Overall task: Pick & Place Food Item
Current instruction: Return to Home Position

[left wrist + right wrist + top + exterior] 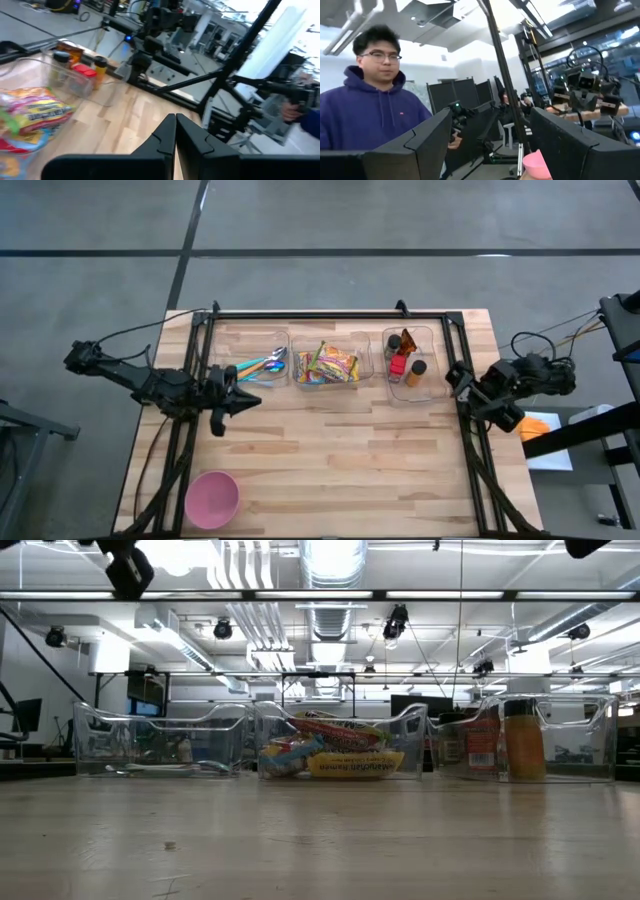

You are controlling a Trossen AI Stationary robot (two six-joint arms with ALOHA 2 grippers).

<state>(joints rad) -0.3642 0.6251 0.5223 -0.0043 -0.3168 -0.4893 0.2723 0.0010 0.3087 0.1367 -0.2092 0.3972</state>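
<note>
Colourful snack packets (325,366) fill the middle one of three clear bins (326,383) along the table's far edge; they also show in the low view (330,752) and the left wrist view (25,117). My left gripper (255,401) is shut and holds nothing. It hovers over the table's left part, just near of the left bin, and points toward the table's right. In its wrist view the gripper (175,122) shows its fingers closed together. My right gripper (456,382) waits at the table's right edge, and in its wrist view the gripper (490,135) is open with nothing between the fingers.
The left bin (262,367) holds spoons and other cutlery. The right bin (410,365) holds small bottles. A pink bowl (212,498) stands near the table's near left corner. A person in a purple hoodie (370,115) stands off the table's near side. Bare wood lies between the bins and the near edge.
</note>
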